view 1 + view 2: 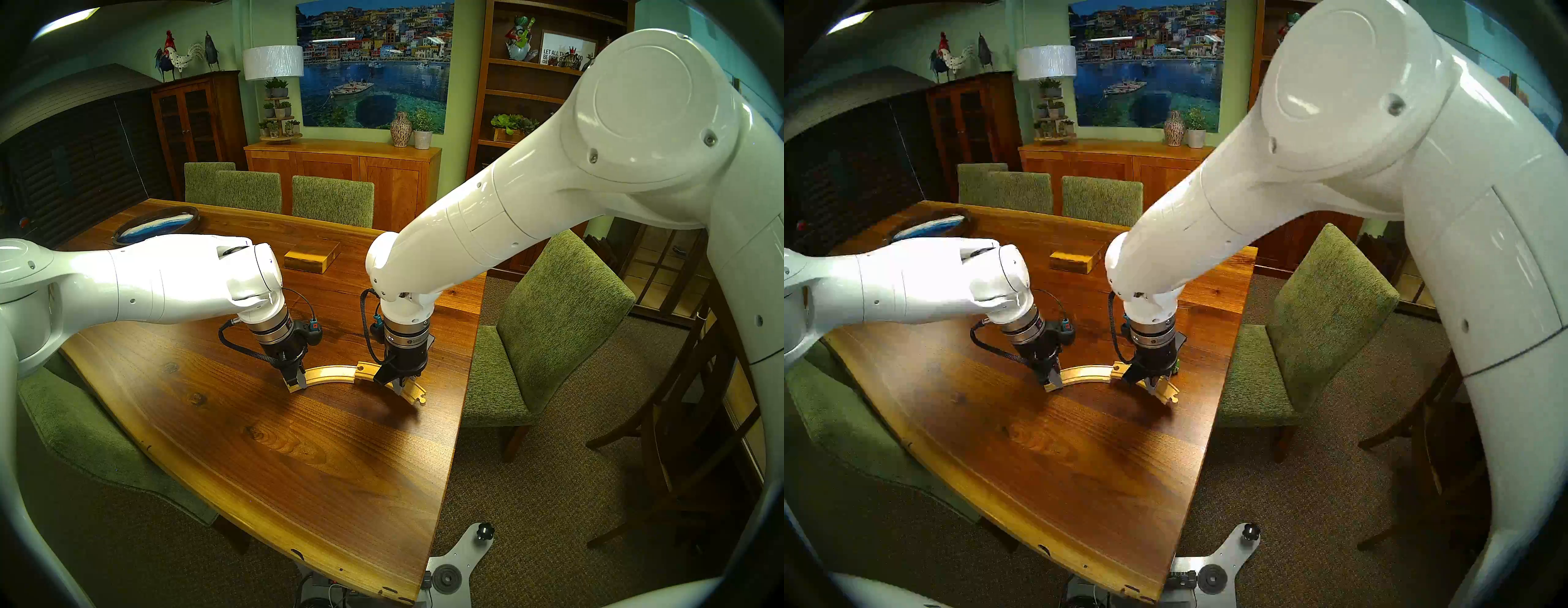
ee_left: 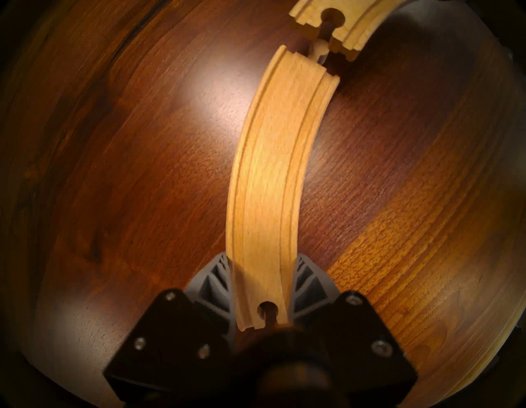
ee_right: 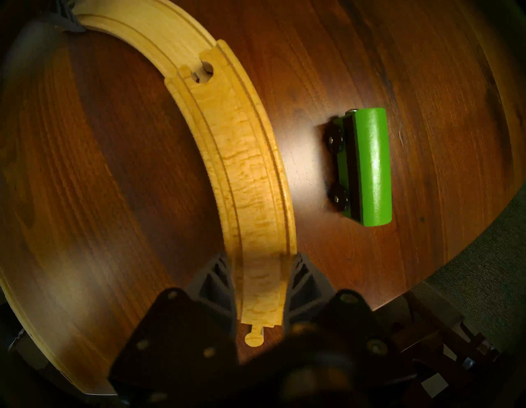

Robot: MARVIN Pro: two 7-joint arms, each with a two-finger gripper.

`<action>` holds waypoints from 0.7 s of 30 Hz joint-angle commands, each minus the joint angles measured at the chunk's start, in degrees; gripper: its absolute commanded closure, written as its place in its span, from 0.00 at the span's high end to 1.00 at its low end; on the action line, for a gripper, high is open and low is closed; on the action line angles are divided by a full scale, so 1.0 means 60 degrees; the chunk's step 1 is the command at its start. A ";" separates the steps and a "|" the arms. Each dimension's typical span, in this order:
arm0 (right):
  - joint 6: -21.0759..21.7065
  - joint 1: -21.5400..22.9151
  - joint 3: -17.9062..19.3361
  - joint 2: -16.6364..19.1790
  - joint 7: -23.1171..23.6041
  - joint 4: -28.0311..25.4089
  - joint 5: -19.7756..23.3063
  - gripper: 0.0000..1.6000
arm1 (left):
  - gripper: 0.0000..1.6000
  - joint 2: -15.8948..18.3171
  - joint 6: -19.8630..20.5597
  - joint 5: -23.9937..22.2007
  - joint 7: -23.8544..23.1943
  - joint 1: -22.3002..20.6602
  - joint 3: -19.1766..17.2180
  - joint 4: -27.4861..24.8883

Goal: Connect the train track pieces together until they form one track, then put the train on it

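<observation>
My left fingers [image 2: 263, 287] clamp one track piece [image 2: 273, 176], my right fingers [image 3: 262, 280] the other track piece [image 3: 244, 171]. The peg [image 2: 320, 50] sits under the raised socket [image 2: 331, 15] at one o'clock in my left wrist view; I should align, then press down gently.

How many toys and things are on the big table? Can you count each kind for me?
Wooden track pieces: 2, the left track piece and the right track piece
Green train: 1
Wooden box: 1
Blue and white dish: 1
Total: 5 things on the table
</observation>
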 commanded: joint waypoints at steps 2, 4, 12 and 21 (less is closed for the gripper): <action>0.0380 -0.0150 0.0027 -0.0117 0.0078 0.0609 0.0212 0.00 | 0.00 -0.0022 -0.0031 0.0024 -0.0022 -0.0181 -0.0104 0.0034; 0.0426 -0.0174 0.0008 -0.0147 0.0067 0.0661 0.0258 0.00 | 0.00 -0.0021 -0.0030 0.0027 -0.0023 -0.0179 -0.0108 0.0033; 0.0506 -0.0171 -0.0083 -0.0291 -0.0158 0.0719 0.0533 0.00 | 0.00 -0.0018 -0.0027 0.0035 -0.0026 -0.0173 -0.0118 0.0033; 0.0302 -0.0021 -0.0144 -0.0178 -0.0213 0.0489 0.0581 0.00 | 0.00 -0.0015 -0.0024 0.0043 -0.0028 -0.0166 -0.0129 0.0032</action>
